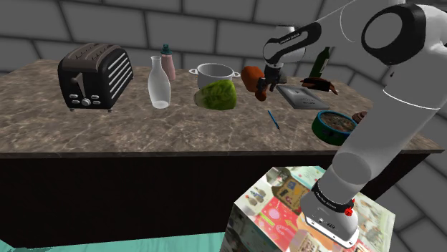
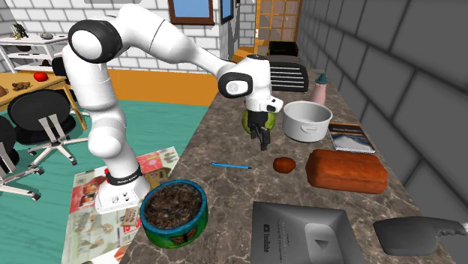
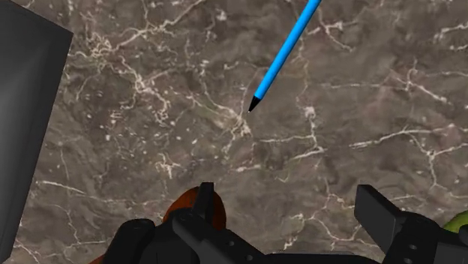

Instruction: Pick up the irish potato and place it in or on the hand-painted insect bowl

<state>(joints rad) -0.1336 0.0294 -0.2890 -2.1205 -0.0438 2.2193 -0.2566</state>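
The potato [image 2: 283, 164] is a small brown lump lying on the marble counter beside a reddish-brown loaf [image 2: 345, 171]. My gripper [image 2: 262, 141] hangs open just above the counter, a short way from the potato toward the green cabbage [image 2: 259, 120]. In the wrist view the gripper [image 3: 289, 214] holds nothing, and the potato's brown edge [image 3: 187, 208] peeks out beside one finger, outside the gap. The insect bowl [image 2: 174, 213] [image 1: 333, 125] is a green-walled bowl with dark contents, standing near the counter's front edge.
A blue pen [image 2: 230, 165] [image 3: 285, 56] lies between gripper and bowl. A grey plaque [image 2: 300, 229] and a cleaver [image 2: 416, 234] lie near the bowl. A white pot [image 2: 306, 120], a book [image 2: 350, 136], a toaster [image 1: 95, 75] and a glass bottle [image 1: 159, 84] stand farther along.
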